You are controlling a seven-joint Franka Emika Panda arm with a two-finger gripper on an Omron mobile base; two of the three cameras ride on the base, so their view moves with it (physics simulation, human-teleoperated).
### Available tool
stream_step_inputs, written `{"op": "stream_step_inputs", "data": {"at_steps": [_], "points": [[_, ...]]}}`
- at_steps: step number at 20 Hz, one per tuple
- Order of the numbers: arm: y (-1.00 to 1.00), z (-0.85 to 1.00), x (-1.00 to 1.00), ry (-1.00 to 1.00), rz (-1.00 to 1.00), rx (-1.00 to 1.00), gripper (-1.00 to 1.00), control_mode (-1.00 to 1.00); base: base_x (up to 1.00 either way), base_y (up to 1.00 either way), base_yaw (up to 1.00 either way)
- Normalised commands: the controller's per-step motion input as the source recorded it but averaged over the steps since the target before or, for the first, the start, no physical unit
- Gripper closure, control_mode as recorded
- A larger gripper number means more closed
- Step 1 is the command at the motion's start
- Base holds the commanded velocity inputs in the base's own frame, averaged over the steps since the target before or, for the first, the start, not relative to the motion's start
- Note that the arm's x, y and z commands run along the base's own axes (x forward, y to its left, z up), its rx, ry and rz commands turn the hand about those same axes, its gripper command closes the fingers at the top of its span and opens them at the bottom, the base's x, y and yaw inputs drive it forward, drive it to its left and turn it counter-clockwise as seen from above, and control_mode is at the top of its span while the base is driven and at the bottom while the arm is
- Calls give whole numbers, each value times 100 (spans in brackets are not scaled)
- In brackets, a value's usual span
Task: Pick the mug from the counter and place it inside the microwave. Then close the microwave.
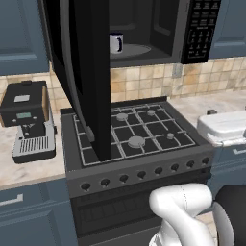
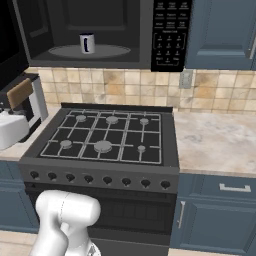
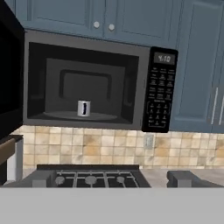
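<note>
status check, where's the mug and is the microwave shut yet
Hand open, empty. Mug upright on the turntable inside the microwave. Door wide open over the stove.

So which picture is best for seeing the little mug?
The hand view: the mug stands upright on the turntable, seen straight through the open microwave. The right base view also shows it whole, but from slightly above and to one side. In the left base view the swung-out door hides its left part.

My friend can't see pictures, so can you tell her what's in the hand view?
A small white mug stands on the round plate inside the open black microwave, whose door hangs open at the left. The keypad is at its right, blue cabinets above, and a gas stove below.
</note>
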Motion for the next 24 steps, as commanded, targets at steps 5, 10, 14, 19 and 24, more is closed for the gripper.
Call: {"op": "stream_step_inputs", "data": {"at_steps": [5,10,14,19,24], "points": [[15,0,-67,-9,0,0,-100,-100,0,0,0],[40,0,-65,-13,0,0,-100,-100,0,0,0],[39,0,-51,-8,0,0,-100,-100,0,0,0],[53,0,-23,-1,0,0,-100,-100,0,0,0],[42,0,-24,0,-7,-1,-100,-100,0,0,0]]}}
